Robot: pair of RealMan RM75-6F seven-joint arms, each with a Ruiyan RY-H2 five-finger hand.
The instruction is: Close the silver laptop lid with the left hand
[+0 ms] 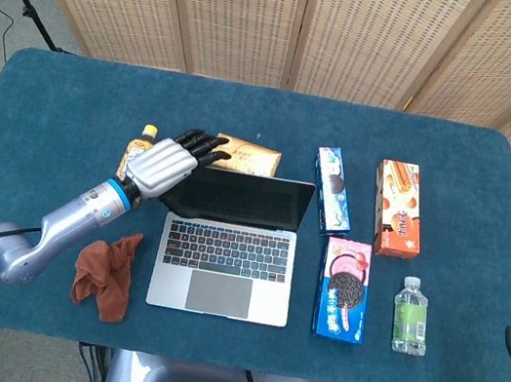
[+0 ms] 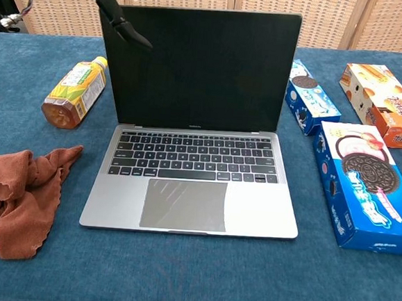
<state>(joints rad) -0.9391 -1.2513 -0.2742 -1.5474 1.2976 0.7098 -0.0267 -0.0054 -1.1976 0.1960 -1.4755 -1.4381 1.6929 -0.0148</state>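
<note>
From the head camera: my left hand hangs over the upper left corner of the laptop, fingers stretched out, slightly apart and holding nothing. They point toward the far right, past the top edge of the lid, whose long axis runs left to right across the blue table. The laptop sits open at mid-table, keyboard toward me, screen standing up. I judge the lid's back face lies just beneath and ahead of my fingertips, so the push must come from behind the top edge toward me. A juice bottle lies just to the left of my hand, a tan packet just beyond my fingertips, and a brown cloth near my forearm. My right hand barely shows at the table's right edge; I cannot tell how its fingers lie, and it is well apart from the laptop, so the left is plainly nearer.

From the chest camera: only a dark finger crosses in front of the screen's upper left corner. Whether it touches the lid I cannot tell. The screen stands near upright, not yet lowered.
</note>
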